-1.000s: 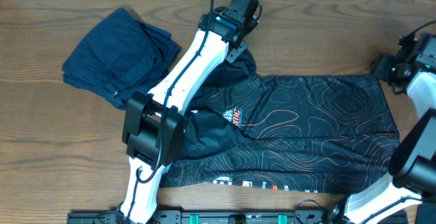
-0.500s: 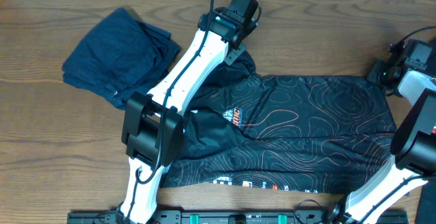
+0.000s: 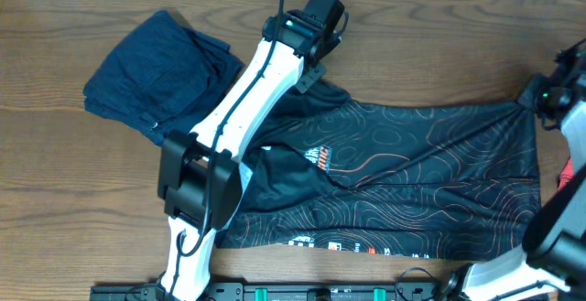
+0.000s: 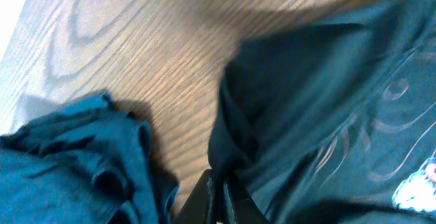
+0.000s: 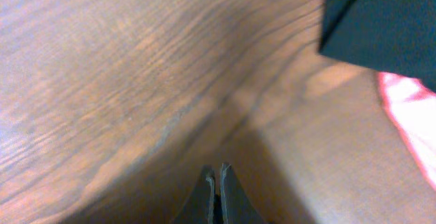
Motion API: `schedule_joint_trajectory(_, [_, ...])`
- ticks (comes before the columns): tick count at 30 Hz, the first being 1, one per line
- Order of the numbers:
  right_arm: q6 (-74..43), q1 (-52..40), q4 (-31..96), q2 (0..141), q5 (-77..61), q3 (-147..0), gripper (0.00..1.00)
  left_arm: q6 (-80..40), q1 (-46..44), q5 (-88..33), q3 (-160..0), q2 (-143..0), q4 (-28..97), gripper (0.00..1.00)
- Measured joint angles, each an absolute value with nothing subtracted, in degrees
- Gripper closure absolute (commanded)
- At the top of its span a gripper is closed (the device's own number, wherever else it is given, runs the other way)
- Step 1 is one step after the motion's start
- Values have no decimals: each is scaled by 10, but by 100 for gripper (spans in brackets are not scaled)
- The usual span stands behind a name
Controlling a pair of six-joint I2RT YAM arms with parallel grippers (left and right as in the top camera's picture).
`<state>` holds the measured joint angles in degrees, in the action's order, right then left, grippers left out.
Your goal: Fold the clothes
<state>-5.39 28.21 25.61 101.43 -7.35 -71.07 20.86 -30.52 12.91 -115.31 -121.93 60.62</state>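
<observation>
On the desk (image 3: 439,45), I log the jersey (image 3: 430,164) lying long-axis left-right, left pincer (image 4: 219,195) clamped on its far-left corner, right pincer (image 5: 218,183) on the far-right.

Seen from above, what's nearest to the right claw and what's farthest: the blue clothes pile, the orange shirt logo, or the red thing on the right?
1. Red thing, far right, close beside the right gripper.
2. Orange logo, on the chest of the jersey, mid-table.
3. Blue clothes pile, far left, across the table.
</observation>
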Motion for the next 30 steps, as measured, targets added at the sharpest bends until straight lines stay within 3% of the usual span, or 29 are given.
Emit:
schedule_joint_trajectory(17, [-87, 295, 424, 971, -14, -711, 99, 167, -305, 149, -1153, -1129, 763, 94])
schedule_joint_trajectory(30, [-133, 326, 462, 971, 31, -711, 99, 72, -311, 46, -1153, -1129, 917, 94])
